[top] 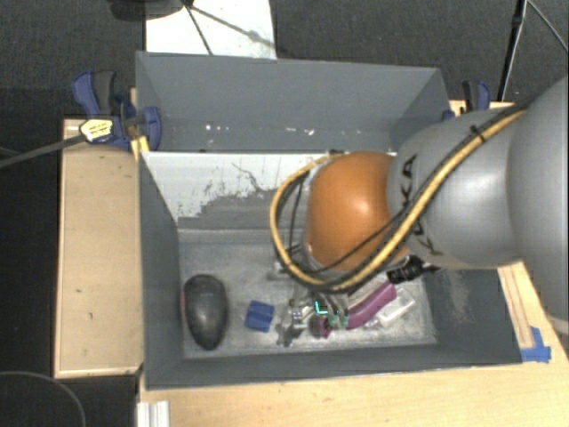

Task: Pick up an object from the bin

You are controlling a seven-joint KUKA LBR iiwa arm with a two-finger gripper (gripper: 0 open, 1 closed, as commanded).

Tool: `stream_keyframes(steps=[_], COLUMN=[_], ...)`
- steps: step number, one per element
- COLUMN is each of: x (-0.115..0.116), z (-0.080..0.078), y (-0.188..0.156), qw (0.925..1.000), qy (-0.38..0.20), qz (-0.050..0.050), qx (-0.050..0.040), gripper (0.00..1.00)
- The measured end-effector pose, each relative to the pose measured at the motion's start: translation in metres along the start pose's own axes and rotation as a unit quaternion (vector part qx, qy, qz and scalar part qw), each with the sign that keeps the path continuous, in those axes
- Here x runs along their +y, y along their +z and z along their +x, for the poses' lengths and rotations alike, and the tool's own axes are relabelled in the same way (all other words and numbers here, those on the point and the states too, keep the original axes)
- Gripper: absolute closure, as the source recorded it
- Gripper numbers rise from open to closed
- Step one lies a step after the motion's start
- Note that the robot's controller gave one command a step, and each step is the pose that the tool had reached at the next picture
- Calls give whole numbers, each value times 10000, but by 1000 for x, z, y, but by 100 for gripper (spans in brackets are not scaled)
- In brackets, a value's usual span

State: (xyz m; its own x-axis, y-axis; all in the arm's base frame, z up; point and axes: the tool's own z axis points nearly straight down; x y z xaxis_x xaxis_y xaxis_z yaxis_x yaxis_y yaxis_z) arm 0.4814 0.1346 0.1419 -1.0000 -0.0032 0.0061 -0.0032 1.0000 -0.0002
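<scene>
The arm (471,194) reaches into the grey metal bin (160,265) from the right, its rounded orange cover (347,205) hanging over the middle of the bin floor with black and yellow cables (289,194) looped around it. Below the cover the gripper (296,321) is low over the front part of the floor, close to the near wall. Whether its claw is spread or pressed together cannot be told, since the tip is small and sits amid clutter, and nothing can be seen pinched in it. Just to its left lies a small blue block (259,316), near the tip but apart from it. Just to its right a purple piece (374,303) lies slanted on the floor, with a whitish piece (397,311) beside it, both partly under the arm. Farther left, well apart from the gripper, a black computer mouse (205,311) rests near the bin's left wall.
</scene>
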Motion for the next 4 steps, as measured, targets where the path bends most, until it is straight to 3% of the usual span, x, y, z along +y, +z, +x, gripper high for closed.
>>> stream_keyframes(steps=[1, 2, 3, 4], x=[-28, -28, -56, -54], z=[-8, -10, -17, -16], y=[70, 68, 63, 63], qw=[9928, 9925, 9913, 9912], qy=[1199, 1221, 1313, 1325], qz=[-19, -31, -9, -12], qx=[-61, -99, -53, -47], gripper=[0, 100, 100, 0])
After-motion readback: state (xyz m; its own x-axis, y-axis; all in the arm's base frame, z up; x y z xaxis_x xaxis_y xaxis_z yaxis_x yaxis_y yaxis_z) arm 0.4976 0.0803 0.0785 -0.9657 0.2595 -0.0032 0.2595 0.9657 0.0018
